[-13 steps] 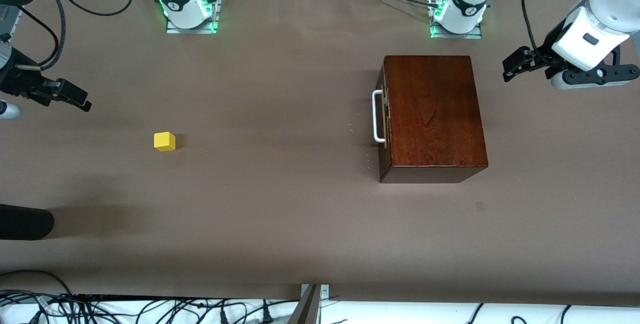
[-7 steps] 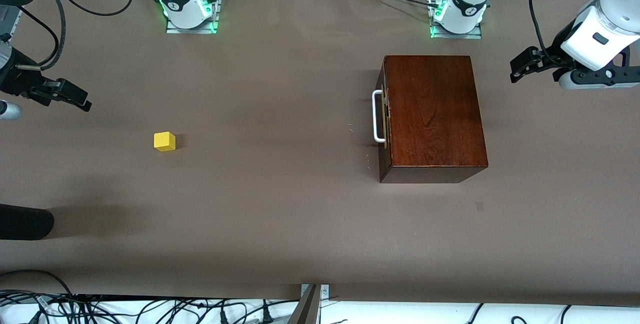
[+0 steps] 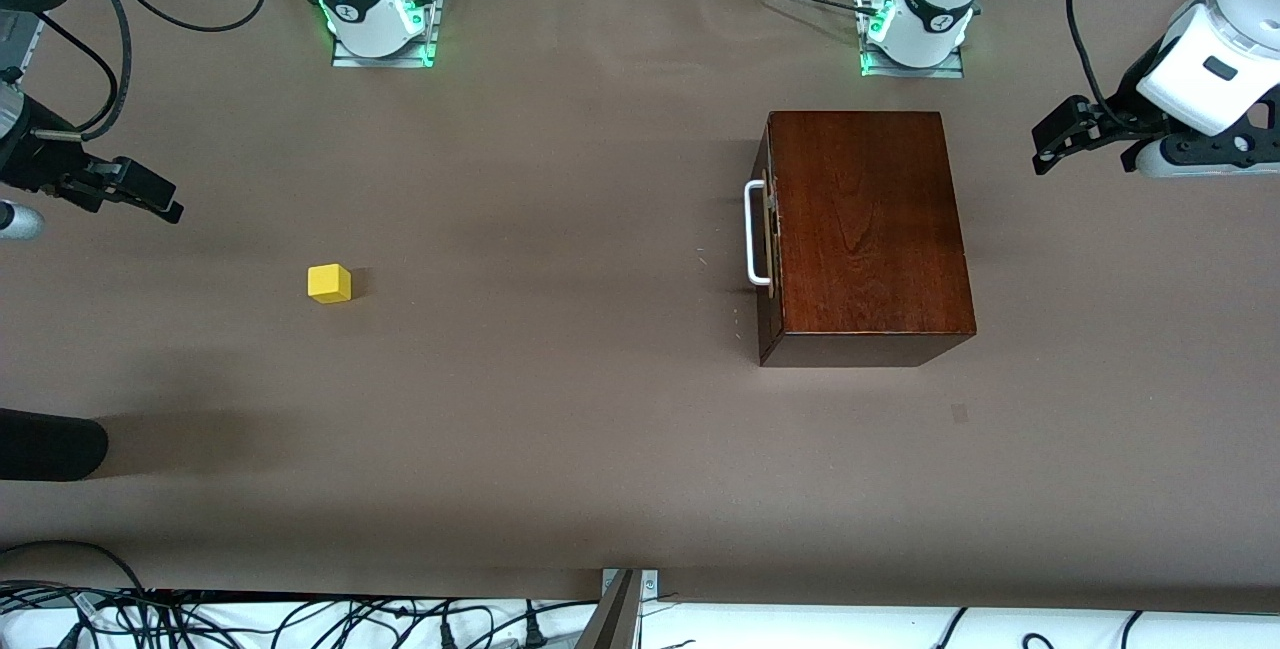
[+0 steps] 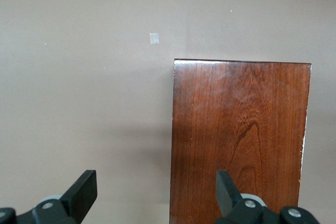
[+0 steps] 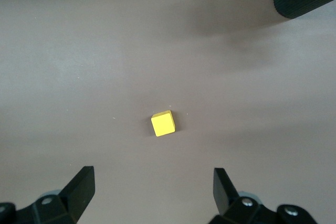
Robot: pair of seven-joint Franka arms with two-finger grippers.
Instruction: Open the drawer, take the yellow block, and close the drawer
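Since the drawer (image 3: 766,234), dark reddish-brown front with a white U-shaped bar handle, sits flush in the glossy mahogany-coloured box (image 3: 868,224) while the small bright yellow block (image 3: 329,283) lies bare on the brown desk (image 3: 560,409) well apart, toward the right arm's end, I'd judge all three steps done. Left claw (image 3: 1052,141) hangs over the desk beside the box, fingers apart, empty. Right claw (image 3: 150,197) hangs over the desk near the block, fingers apart, empty; nothing left but parking the arms.
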